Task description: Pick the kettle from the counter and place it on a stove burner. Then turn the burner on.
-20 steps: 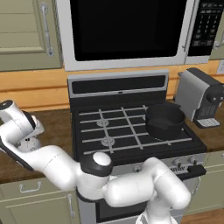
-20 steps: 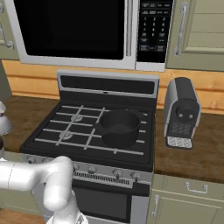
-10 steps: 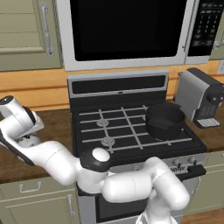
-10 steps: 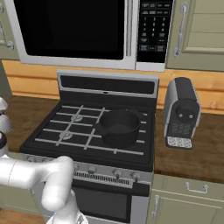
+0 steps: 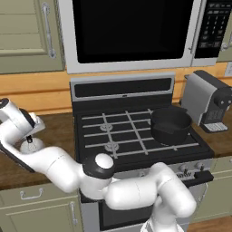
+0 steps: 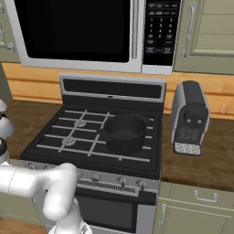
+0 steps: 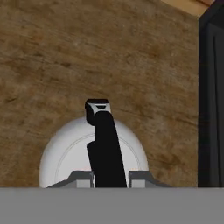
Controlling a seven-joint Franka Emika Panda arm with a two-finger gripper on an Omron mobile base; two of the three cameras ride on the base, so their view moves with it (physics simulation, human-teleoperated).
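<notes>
Here the kettle sits upright on the wood surface left of the stove; the tool hangs directly above, its fingers either side of the black handle, likely lining up a grasp; whether they grip cannot be told.

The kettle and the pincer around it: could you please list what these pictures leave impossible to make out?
- Hand view: the pincer's fingertips barely rise at the bottom edge, so open or shut on the kettle's black handle is unclear.
- Left base view: the arm's wrist covers most of the kettle; its handle is hidden.
- Right base view: the stove knobs are too small to read.
</notes>
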